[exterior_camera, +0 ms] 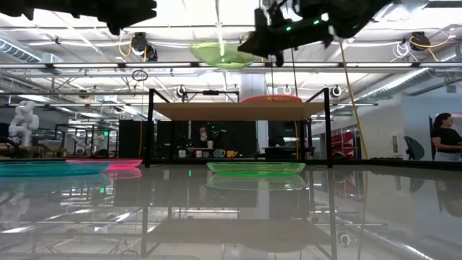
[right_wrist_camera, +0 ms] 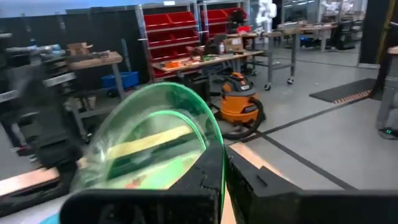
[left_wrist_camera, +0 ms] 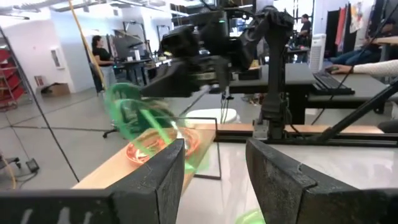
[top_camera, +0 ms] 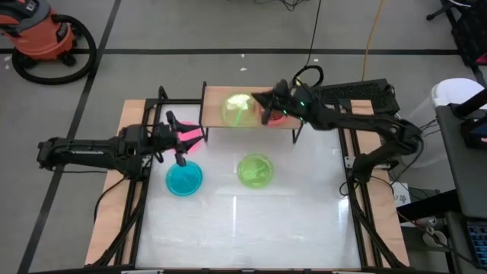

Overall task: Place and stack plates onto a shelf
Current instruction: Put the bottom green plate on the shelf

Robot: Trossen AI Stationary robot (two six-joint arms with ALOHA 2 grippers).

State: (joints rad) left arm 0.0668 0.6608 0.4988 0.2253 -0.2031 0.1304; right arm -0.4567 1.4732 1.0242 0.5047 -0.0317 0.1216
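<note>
My right gripper [top_camera: 262, 106] [right_wrist_camera: 224, 165] is shut on a green plate [top_camera: 237, 109] [exterior_camera: 227, 54] and holds it in the air over the left half of the shelf [top_camera: 215, 95] [exterior_camera: 216, 110]. An orange plate [top_camera: 275, 116] [exterior_camera: 271, 99] lies flat on the shelf's right half. A second green plate [top_camera: 255, 169] rests on the table's middle. My left gripper [top_camera: 179, 148] [left_wrist_camera: 217, 174] is open and hovers at the table's left, over a pink plate [top_camera: 192, 141] and a blue plate [top_camera: 184, 179] lying flat there. My right gripper pinches the green plate's rim [right_wrist_camera: 214, 146] between its two fingers, on the side toward the table's right. The fingers come roughly level from the right. The plate is lifted clear above the shelf, bowl side up and nearly level.
The shelf's black legs [exterior_camera: 151, 130] stand at the table's far edge. Black frame rails [top_camera: 137, 205] and wooden side planks [top_camera: 114, 190] run along the table's left and right. Bare table shows near the front edge [top_camera: 243, 236]. A person [exterior_camera: 446, 141] sits far back.
</note>
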